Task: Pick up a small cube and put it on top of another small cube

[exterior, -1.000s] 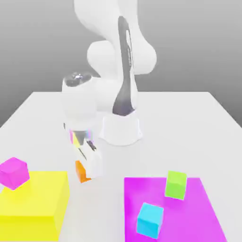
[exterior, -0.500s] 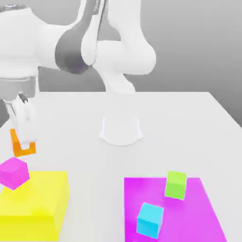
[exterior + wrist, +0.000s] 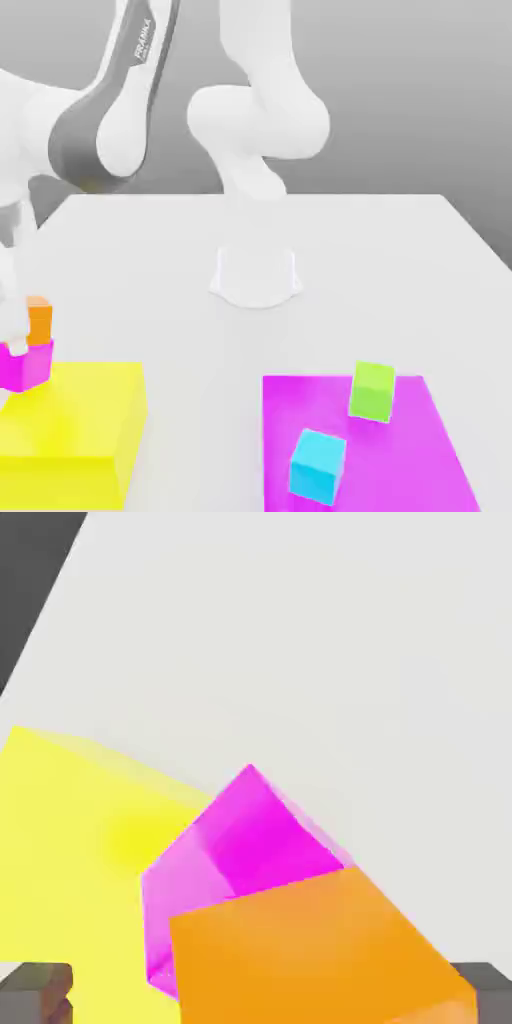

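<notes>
I see a white tabletop (image 3: 380, 250) against a grey backdrop. The orange cube (image 3: 39, 320) sits on the pink cube (image 3: 27, 366), atop the yellow block (image 3: 75, 430); my pincer (image 3: 14, 335) seems spread.

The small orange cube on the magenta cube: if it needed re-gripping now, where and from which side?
Judging from both views, grip the small orange cube on two opposite vertical side faces, coming straight down from above. It sits upright on the small magenta cube, which rests on the big yellow block, so its underside is covered while its sides stand free. A sideways approach might push it off.
</notes>
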Controlling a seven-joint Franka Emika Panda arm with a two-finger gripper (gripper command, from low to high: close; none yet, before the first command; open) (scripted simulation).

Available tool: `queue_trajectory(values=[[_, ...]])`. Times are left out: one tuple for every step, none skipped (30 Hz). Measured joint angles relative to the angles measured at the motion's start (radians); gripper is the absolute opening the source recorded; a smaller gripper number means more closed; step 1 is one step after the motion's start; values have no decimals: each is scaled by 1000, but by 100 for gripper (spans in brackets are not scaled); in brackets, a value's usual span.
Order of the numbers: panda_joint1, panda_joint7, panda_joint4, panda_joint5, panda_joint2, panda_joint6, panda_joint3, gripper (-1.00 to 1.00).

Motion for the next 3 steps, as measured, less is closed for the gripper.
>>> queue_trajectory(values=[[-2,4,7,-6,-21,-28,0,100],[-4,9,16,-12,-48,-64,1,100],[-5,14,26,-19,-78,-104,2,100]])
